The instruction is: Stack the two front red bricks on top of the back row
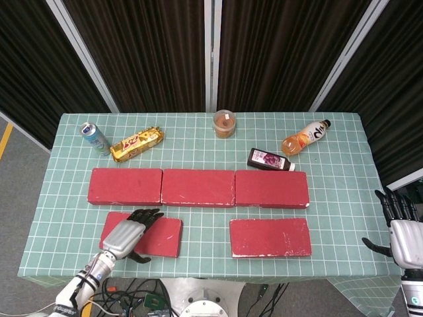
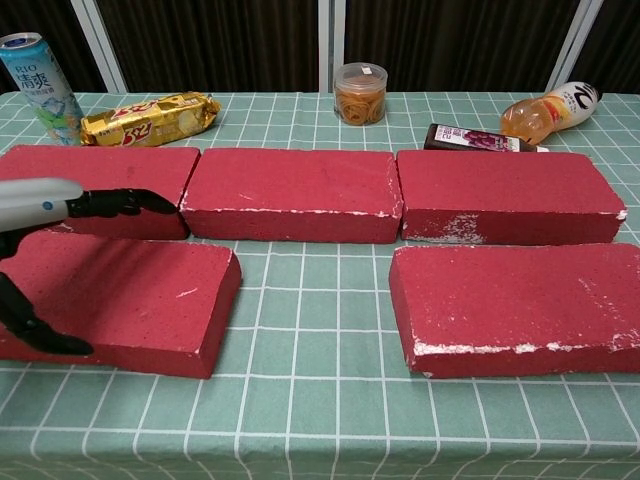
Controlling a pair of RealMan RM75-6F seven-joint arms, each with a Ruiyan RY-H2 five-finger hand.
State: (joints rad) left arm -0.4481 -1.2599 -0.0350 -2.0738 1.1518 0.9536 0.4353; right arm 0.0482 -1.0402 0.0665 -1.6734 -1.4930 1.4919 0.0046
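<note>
Three bricks form the back row (image 1: 198, 187); the two front bricks — left brick (image 2: 110, 300) and right brick (image 1: 270, 237) — lie flat before it, likely heavy, rigid, gritty (grasp across the short sides). Left hand (image 1: 130, 231) hovers open over the left brick; right hand (image 1: 400, 232) is open, off-table. Can (image 2: 40, 86) reads "RIO".
</note>
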